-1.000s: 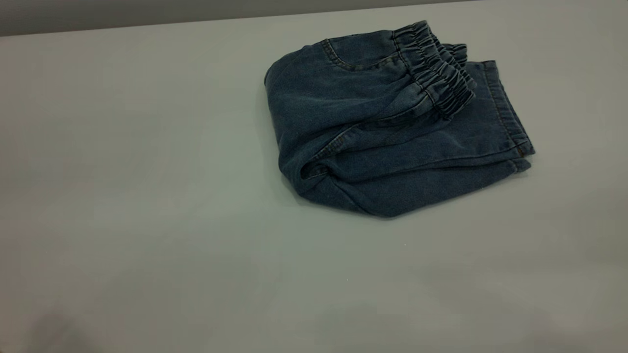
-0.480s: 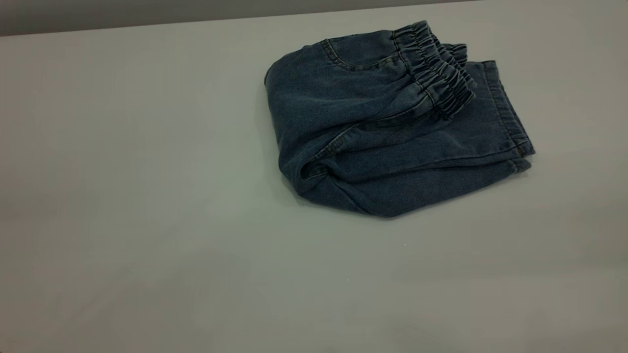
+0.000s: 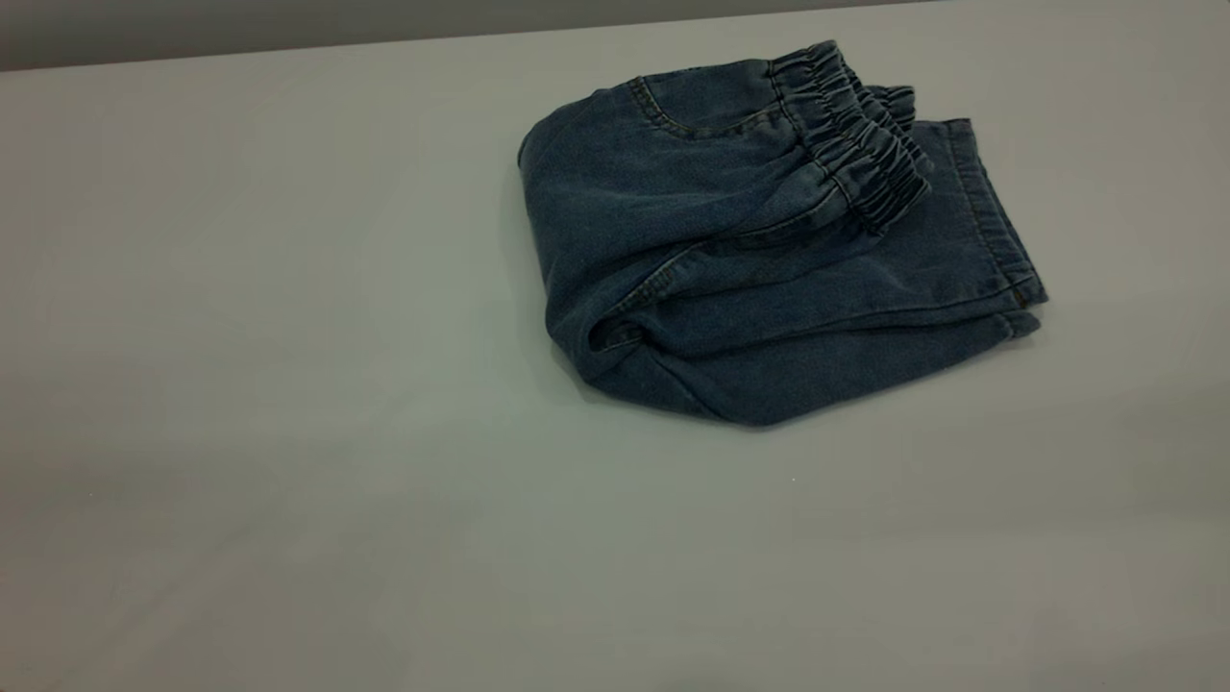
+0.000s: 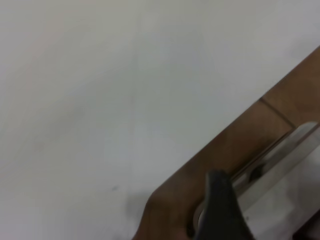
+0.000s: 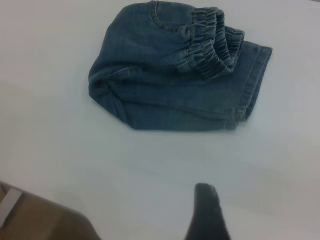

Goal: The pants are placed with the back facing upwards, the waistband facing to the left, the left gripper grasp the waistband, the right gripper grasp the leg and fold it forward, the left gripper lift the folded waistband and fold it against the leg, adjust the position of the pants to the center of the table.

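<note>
Grippers cut off by frame edges

Only one dark fingertip of each gripper was seen; the folded blue denim shorts' underlayers were hidden.

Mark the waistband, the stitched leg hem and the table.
waistband [image 3: 850,144], exterior view, on the gathered elastic ruffles.
leg hem [image 3: 995,216], exterior view, on the stitched edge strip.
table [image 3: 288,384], exterior view, on bare surface beside the pants [image 3: 692,259].

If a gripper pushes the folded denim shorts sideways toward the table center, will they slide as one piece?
Probably not cleanly: the denim shorts are soft, loosely stacked layers, so the top fold with the waistband may shift. The smooth table likely lets them slide.
</note>
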Available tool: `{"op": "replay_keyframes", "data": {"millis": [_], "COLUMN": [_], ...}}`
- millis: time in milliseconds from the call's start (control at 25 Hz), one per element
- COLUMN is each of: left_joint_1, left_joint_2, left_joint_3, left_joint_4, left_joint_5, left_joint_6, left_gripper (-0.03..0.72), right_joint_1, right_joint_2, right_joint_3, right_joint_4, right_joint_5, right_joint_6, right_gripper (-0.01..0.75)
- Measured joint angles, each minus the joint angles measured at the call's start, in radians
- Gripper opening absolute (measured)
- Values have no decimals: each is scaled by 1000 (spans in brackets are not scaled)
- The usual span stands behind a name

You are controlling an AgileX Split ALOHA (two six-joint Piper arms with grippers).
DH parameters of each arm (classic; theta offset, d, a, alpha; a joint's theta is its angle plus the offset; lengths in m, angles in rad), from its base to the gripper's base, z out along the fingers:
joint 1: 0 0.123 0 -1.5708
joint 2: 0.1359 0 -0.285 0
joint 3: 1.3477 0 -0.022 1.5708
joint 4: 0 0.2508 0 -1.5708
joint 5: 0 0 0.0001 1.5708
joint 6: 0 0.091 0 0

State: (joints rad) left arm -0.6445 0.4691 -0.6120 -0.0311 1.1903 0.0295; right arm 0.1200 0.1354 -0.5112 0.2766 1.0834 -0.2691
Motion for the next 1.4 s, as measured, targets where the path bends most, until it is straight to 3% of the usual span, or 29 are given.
{"op": "replay_keyframes", "data": {"millis": [400,1200,1400], "left_joint_1": [0,1,73], "left_joint_2": [-86,-134,-133], "left_joint_3": [106,106,106], "left_joint_4": [-46,-48,-49], "left_joint_5": [-111,-108,-108], "left_joint_6": [50,49,49], "left_gripper": [414,414,414], "right_joint_1": [0,0,0], "right_joint_2": [0,0,0], "right_joint_3": [0,0,0], "right_joint_4": [7,13,13], "right_joint_5": [2,2,2], "right_joint_6": [-1,-2,-1], "right_gripper": [431,431,431]}}
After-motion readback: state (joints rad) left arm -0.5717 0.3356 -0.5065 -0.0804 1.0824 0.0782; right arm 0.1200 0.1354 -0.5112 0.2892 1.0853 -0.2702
